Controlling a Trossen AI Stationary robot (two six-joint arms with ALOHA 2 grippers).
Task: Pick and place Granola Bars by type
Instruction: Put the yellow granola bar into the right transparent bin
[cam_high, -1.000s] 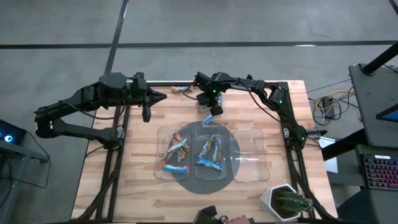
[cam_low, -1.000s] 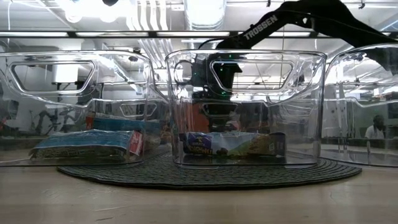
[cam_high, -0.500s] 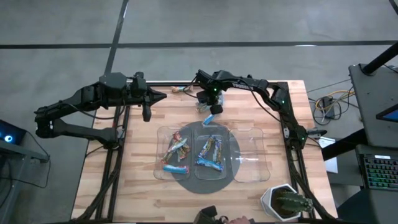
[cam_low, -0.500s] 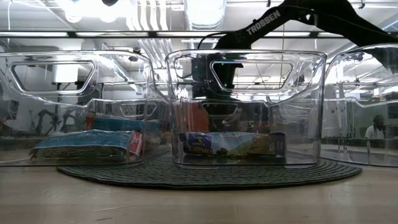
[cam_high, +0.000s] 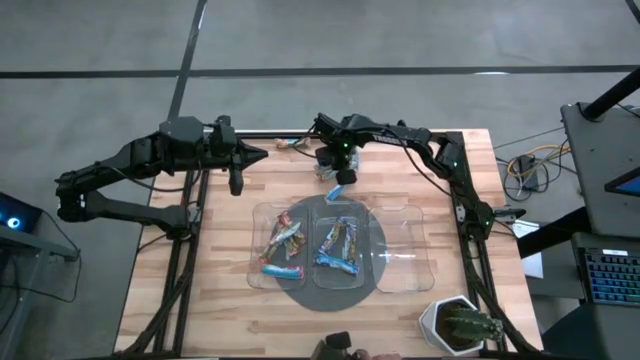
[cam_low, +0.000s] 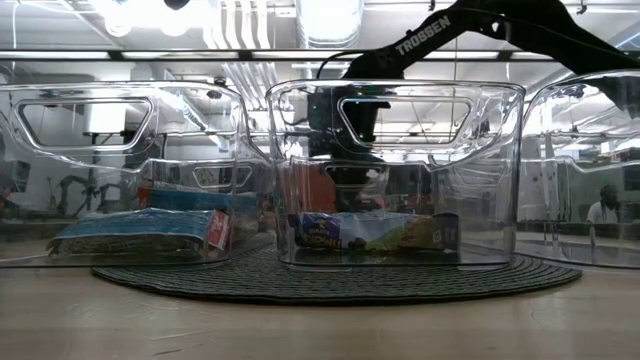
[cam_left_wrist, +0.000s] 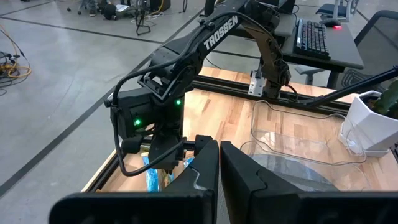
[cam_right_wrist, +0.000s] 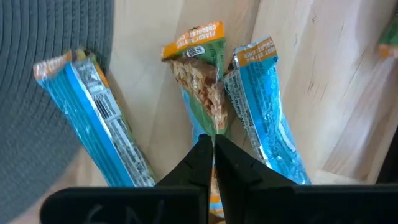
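Three granola bars lie side by side on the wood at the far middle of the table (cam_high: 200, 300): a blue one (cam_right_wrist: 93, 118), a green-orange one (cam_right_wrist: 200, 74) and another blue one (cam_right_wrist: 267, 118). My right gripper (cam_right_wrist: 212, 144) points steeply down over them, shut, its tips on the middle bar. From above it shows as my right gripper (cam_high: 340, 170) over the bars (cam_high: 340, 186). My left gripper (cam_high: 262, 154) hovers shut above the far left of the table, near level. Another bar (cam_high: 291, 145) lies at the far edge. My right gripper comes from above, slanting a little, and its shut fingertips (cam_right_wrist: 200, 152) stand on the green-orange bar about halfway along it (cam_right_wrist: 209, 121). The bar lies flat on the wood between the two blue ones. Whether a fold of wrapper is caught between the fingers cannot be told.
Three clear trays stand in a row on a dark round mat (cam_high: 330, 290): the left tray (cam_high: 258, 215) and middle tray (cam_high: 320, 215) hold bars, the right tray (cam_high: 405, 250) holds none. A white plant pot (cam_high: 455, 325) stands at the near right corner. A person's hand (cam_high: 345, 350) shows at the near edge.
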